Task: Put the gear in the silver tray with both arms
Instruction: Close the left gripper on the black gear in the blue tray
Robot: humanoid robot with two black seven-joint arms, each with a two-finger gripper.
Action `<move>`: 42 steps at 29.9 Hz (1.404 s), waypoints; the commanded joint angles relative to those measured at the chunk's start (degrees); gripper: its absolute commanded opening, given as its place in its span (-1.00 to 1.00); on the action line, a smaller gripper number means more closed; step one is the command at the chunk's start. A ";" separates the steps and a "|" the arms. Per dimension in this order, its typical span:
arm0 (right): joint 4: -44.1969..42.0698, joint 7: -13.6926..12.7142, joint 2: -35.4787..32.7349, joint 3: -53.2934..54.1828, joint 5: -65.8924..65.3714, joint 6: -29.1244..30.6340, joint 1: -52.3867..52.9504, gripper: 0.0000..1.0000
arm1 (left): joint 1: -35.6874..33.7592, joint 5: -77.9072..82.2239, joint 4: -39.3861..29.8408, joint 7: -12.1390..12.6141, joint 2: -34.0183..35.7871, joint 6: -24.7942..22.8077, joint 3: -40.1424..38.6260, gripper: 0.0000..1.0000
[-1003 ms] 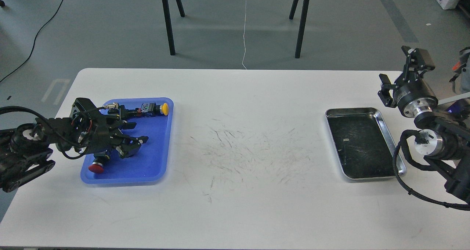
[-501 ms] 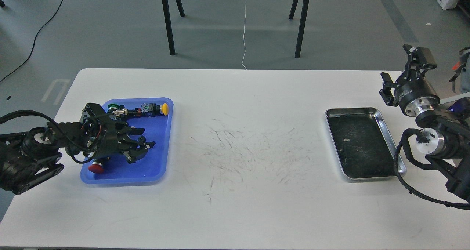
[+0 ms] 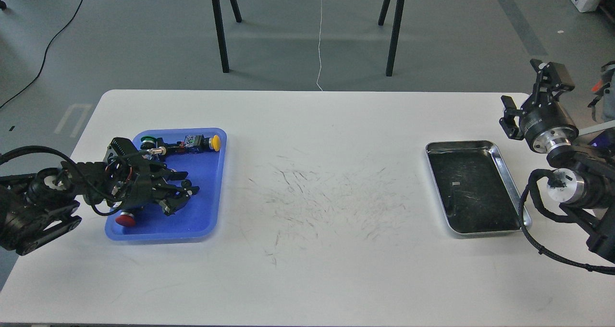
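Shiny metal, the silver tray is lying at the right of the white table, its long axis running near to far; the right gripper is hovering just beyond its far right corner, fingers spread apart, touching nothing. Well apart at the left, the left gripper is reaching over the blue tray of small parts, fingers parted, and I cannot tell whether it is holding anything.

My left gripper pushing farther over blue tray, then easing lower, uncovering green-capped part; my right gripper drifting slightly rightward.
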 commanded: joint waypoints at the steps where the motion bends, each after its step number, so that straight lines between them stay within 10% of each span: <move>1: 0.07 0.00 -0.09 0.00 -0.01 0.00 -0.01 0.97 | 0.13 0.01 1.20 0.01 -0.85 0.58 1.22 -0.05; 13: 0.07 0.00 -0.18 -0.18 -0.01 0.00 -0.10 0.97 | -0.31 2.21 2.70 0.01 -0.94 5.85 1.84 -0.54; 42: -0.11 0.00 -0.18 -0.44 -0.10 0.00 -0.18 0.97 | -4.35 -5.25 0.68 0.01 -0.41 7.52 0.52 -0.66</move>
